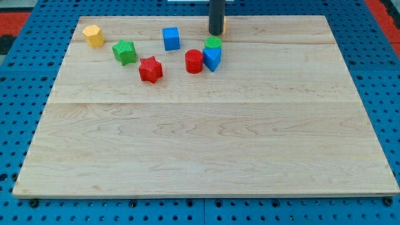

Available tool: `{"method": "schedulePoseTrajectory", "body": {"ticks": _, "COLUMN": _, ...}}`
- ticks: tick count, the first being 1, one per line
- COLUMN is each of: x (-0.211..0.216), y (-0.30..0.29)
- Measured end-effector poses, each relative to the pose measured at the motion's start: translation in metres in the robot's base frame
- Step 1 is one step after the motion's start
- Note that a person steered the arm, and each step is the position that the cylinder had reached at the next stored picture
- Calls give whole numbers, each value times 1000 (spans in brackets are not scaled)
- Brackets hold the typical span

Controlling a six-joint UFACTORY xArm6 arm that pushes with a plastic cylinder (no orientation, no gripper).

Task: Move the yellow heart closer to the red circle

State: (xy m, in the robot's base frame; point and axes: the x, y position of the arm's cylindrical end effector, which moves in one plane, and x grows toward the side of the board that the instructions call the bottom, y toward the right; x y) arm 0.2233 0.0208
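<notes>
Red star (pixel 150 69); my tip (pixel 216 33) between green circle (pixel 213 42) and top edge (pixel 281 17)

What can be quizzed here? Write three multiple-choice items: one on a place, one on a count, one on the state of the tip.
1. Which block sits just to the view's right of the red circle?
A) a green star
B) the blue block
C) a yellow block

2. How many red blocks are on the board?
A) one
B) two
C) three

3. Where is my tip?
A) against a yellow block at the view's left
B) off the board
C) near the view's top, just above the green circle

Key:
1. B, the blue block adjoins the circle.
2. B, the red circle and the red star.
3. C, the rod ends above the green circle.
</notes>
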Motion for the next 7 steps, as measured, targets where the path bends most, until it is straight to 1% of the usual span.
{"method": "schedulePoseTrajectory", "body": {"ticks": 1, "x": -24, "y": -37}}
{"method": "schedulePoseTrajectory", "body": {"ticks": 2, "x": -30, "y": -55}}
{"method": "schedulePoseTrajectory", "body": {"ticks": 3, "x": -31, "y": -42}}
{"method": "schedulePoseTrajectory", "body": {"ticks": 4, "x": -4, "y": 8}}
{"method": "schedulePoseTrajectory", "body": {"ticks": 5, "x": 78, "y": 54}}
{"method": "schedulePoseTrajectory", "body": {"ticks": 6, "x": 46, "y": 121}}
{"method": "schedulePoseTrajectory", "body": {"ticks": 7, "x": -27, "y": 115}}
